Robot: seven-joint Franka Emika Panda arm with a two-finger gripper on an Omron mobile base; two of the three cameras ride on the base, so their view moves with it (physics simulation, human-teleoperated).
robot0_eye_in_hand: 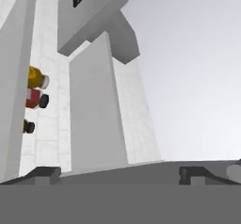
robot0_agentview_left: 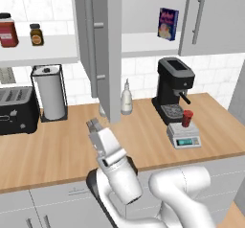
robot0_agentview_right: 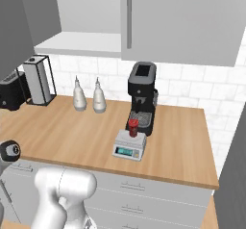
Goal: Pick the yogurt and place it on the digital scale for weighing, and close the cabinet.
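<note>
Red yogurt (robot0_agentview_left: 187, 118) standing on digital scale (robot0_agentview_left: 184, 136), well apart at 3 o'clock from gripper (robot0_agentview_left: 92, 125), jaws apart and empty, cabinet (robot0_agentview_left: 98, 45) door open above worktop (robot0_agentview_left: 57, 145)

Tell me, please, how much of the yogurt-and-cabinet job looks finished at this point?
Done: the yogurt stands on the digital scale in front of the coffee machine. In hand: the gripper holds nothing and points up toward the cabinet door, which stands swung out over the counter. Left: pushing that door shut; whether the gripper touches it yet, I cannot tell.
</note>
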